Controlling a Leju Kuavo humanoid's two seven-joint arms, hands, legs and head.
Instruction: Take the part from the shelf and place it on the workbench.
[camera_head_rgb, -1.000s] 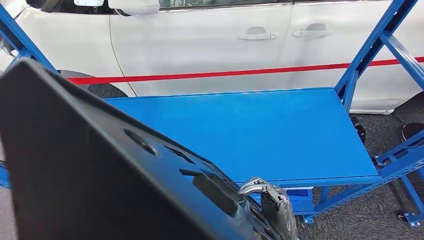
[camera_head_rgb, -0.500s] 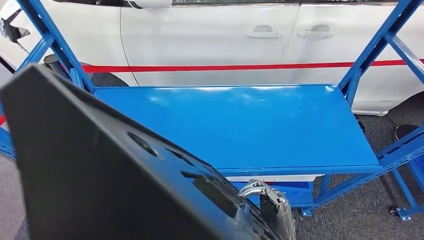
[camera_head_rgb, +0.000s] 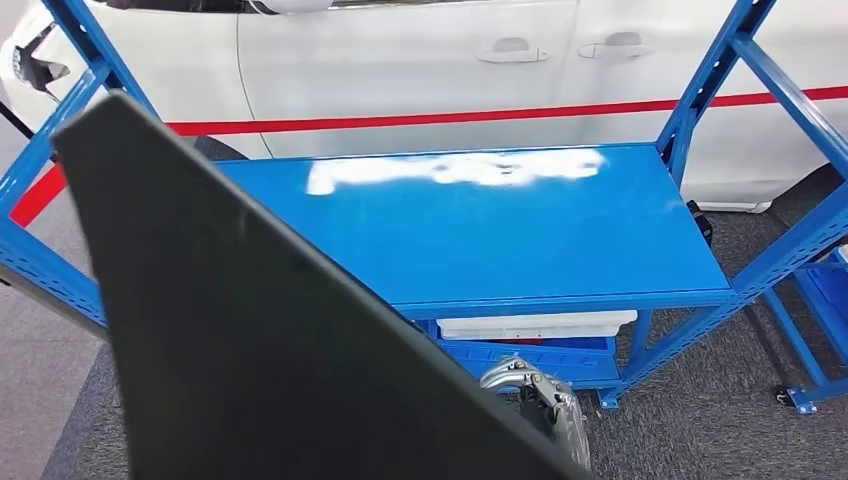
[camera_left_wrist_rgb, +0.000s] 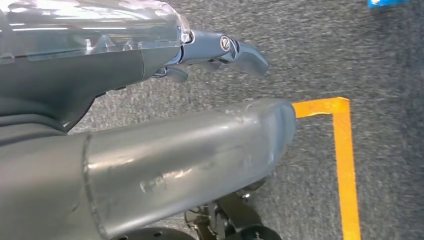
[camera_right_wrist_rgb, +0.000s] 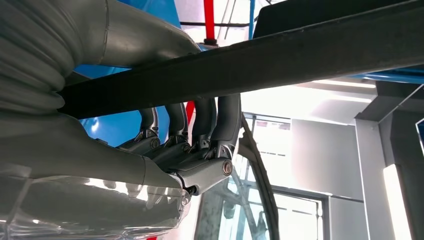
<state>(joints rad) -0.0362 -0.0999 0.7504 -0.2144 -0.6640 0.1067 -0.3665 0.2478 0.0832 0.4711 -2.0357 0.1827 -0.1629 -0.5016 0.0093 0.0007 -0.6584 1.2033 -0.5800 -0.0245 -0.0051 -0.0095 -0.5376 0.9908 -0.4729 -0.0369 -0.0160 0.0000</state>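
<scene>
The part (camera_head_rgb: 250, 330) is a large flat black panel, tilted and held up close across the lower left of the head view. My right hand (camera_head_rgb: 540, 400) grips its lower edge. In the right wrist view the fingers (camera_right_wrist_rgb: 200, 125) hook over the panel's dark edge (camera_right_wrist_rgb: 300, 55) with the thumb on the other side. My left hand (camera_left_wrist_rgb: 175, 150) hangs over grey carpet, with nothing between thumb and fingers. A blue flat rack surface (camera_head_rgb: 480, 230) lies bare just beyond the panel.
Blue slanted uprights (camera_head_rgb: 700, 90) frame the rack on both sides. A white tray (camera_head_rgb: 535, 325) sits on its lower level. A white car (camera_head_rgb: 400, 60) and a red tape line (camera_head_rgb: 450, 118) stand behind. Orange floor tape (camera_left_wrist_rgb: 345, 165) marks the carpet.
The whole view has shifted, so the camera moved relative to the rack. The panel has turned: its cut-outs no longer face me and it stands steeper. My right hand keeps its hold.
</scene>
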